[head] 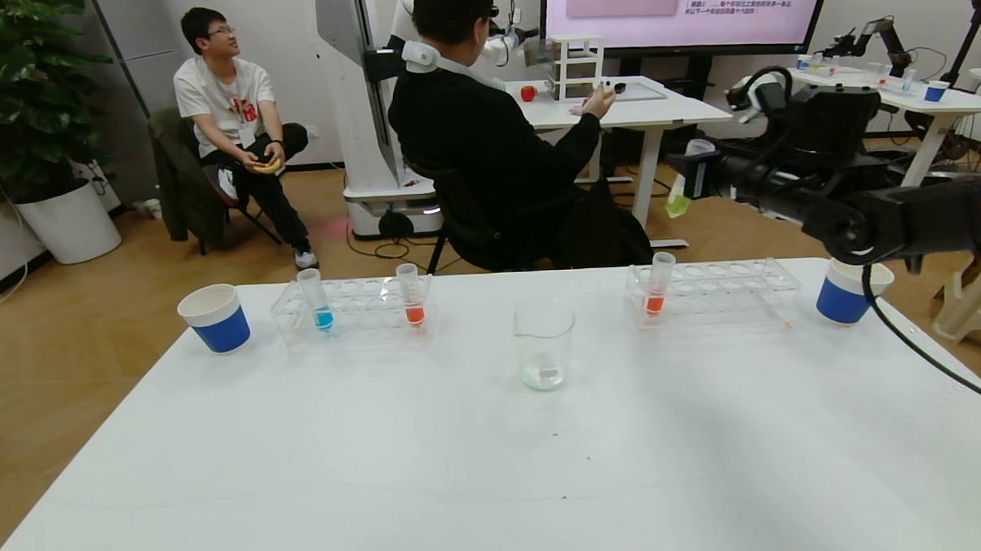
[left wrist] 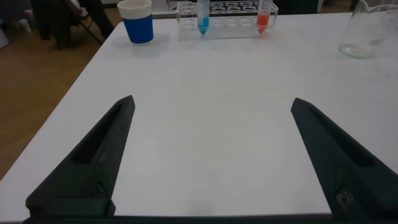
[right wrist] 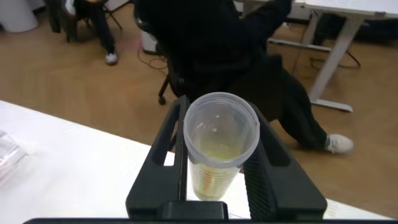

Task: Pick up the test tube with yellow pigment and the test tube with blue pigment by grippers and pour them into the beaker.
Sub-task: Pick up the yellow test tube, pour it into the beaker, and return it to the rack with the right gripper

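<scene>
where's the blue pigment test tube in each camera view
Head view: the slim clear test tube with blue pigment stands in the left clear plastic rack, right of the blue white-rimmed cup.
Left wrist view: far off beyond the open fingers, in the same rack.
Right wrist view: not in it.
Shared landmark: that blue cup.

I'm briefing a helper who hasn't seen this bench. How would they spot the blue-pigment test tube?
Start at the white table and find the clear rack on its far left, beside a blue cup. Two tubes stand upright in it; the test tube with blue pigment is the one nearer that cup, with cyan liquid at its tip, while its neighbour holds orange.
</scene>
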